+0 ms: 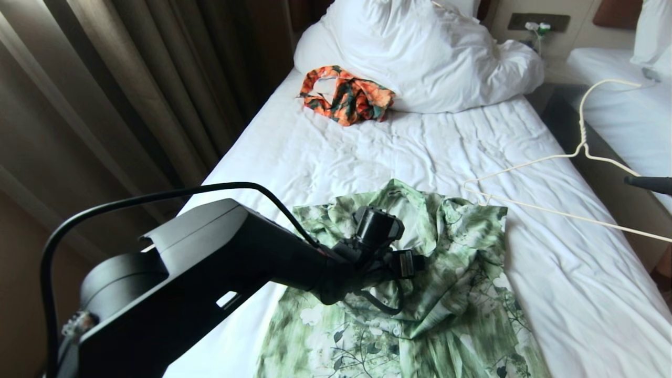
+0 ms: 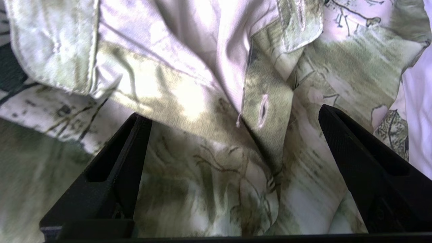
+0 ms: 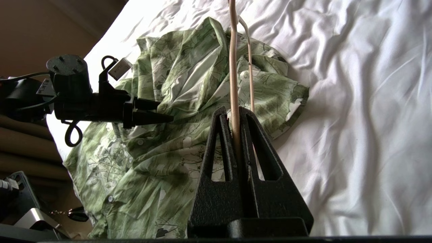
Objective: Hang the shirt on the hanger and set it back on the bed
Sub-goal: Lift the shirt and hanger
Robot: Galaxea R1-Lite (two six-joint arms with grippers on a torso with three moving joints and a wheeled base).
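The light green floral shirt lies crumpled on the bed, collar toward the pillows. My left gripper hovers open just over its button placket below the collar, with cloth under the gap and nothing pinched. From the right wrist view the left gripper points at the shirt near the collar. My right gripper is shut on the cream wire hanger. It holds the hanger above the bed's right side, one end tip by the shirt's shoulder. Only a dark tip of the right gripper shows in the head view.
An orange-and-dark-green garment lies against the bulky white pillows at the head of the bed. A second white bed stands to the right across a dark gap. Brown curtains hang close along the left side.
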